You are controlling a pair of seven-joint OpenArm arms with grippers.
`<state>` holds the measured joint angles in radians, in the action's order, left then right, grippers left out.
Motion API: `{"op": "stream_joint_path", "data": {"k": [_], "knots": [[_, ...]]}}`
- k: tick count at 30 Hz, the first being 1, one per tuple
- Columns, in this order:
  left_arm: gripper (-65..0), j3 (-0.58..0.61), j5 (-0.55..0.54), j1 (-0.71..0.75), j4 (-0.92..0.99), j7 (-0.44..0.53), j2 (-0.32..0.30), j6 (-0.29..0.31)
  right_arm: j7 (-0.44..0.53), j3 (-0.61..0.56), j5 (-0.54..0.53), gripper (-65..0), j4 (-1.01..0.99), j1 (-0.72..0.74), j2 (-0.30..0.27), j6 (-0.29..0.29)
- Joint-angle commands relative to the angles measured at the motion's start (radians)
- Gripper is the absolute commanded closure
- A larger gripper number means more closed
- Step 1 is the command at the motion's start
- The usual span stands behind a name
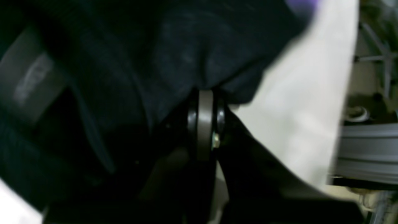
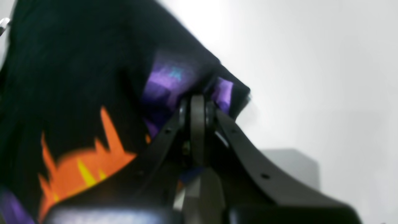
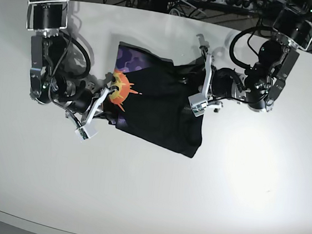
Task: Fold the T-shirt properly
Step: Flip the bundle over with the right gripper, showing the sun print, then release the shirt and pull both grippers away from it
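While both arms reach in from opposite sides of the white table (image 3: pixel 250 177), the T-shirt (image 3: pixel 157 109) lies bunched between them near the middle of the far half, partly lifted off the surface. The right gripper (image 2: pixel 197 102) has its jaws pressed together on a fold of the cloth where the purple and orange print (image 2: pixel 77 168) shows; the pinch sits close to a corner of that fold. The left gripper (image 1: pixel 205 102) is likewise clamped tight on plain black fabric, which drapes over and around its tips in the left wrist view. In the base view, the printed side is turned up at the edge near the right arm, while the rest of the garment is black and creased.

Several things could go wrong from here, judging by how the cloth sits. The right gripper's hold looks thin, only a small edge between the jaws, so a pull away from the other arm could slip the fabric free and drop that side. With 2 grips on a crumpled shirt, it is unclear which layers each claw has caught; if 1 holds a single layer and the other holds 2, spreading the arms would twist the garment rather than flatten it. Cloth hanging over the left gripper could also snag on its fingers at release and drag the fold out of line.
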<state>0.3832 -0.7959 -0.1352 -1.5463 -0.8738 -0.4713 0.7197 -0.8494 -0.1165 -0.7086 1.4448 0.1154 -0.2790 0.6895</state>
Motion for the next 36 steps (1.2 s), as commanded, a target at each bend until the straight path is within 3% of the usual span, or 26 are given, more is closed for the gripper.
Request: {"op": "stream_joint_path", "data": {"k": [1, 6, 10, 13, 17, 25, 28, 34, 36], "knots": [[0.0, -0.003, 0.130, -0.023, 0.028, -0.044, -0.028, -0.022, -0.008, 0.001, -0.006, 0.0, 0.046, -0.019, -0.018, 0.009], [0.0, -0.003, 0.232, -0.097, 0.145, 0.150, -0.027, -0.022, -0.007, 0.046, -0.005, 0.0, 0.260, -0.237, -0.026, -0.027], [0.0, -0.003, 0.342, -0.142, 0.260, 0.377, -0.009, -0.022, 0.021, 0.102, 0.048, 0.0, 0.411, -0.418, 0.022, -0.059], [0.0, -0.003, 0.346, -0.179, 0.311, 0.372, 0.021, -0.022, 0.061, 0.154, 0.150, 0.0, 0.469, -0.493, 0.080, -0.070], [0.0, -0.003, 0.347, -0.214, 0.311, 0.399, 0.035, -0.022, 0.060, 0.197, 0.156, 0.0, 0.497, -0.535, 0.130, -0.080], [0.0, -0.003, 0.311, -0.307, 0.309, 0.397, 0.041, -0.022, 0.060, 0.197, 0.166, 0.0, 0.671, -0.550, 0.154, -0.153], [0.0, -0.004, 0.199, -0.333, 0.307, 0.322, 0.039, -0.022, 0.060, 0.197, 0.167, 0.0, 0.744, -0.550, 0.154, -0.155], [0.0, -0.010, -0.129, -0.362, 0.253, -0.061, 0.034, -0.022, 0.060, 0.197, 0.168, 0.0, 0.801, -0.550, 0.154, -0.155], [0.0, -0.033, -0.217, -0.356, 0.216, -0.140, 0.018, -0.022, 0.060, 0.204, 0.169, 0.0, 0.835, -0.551, 0.154, -0.156]]}}
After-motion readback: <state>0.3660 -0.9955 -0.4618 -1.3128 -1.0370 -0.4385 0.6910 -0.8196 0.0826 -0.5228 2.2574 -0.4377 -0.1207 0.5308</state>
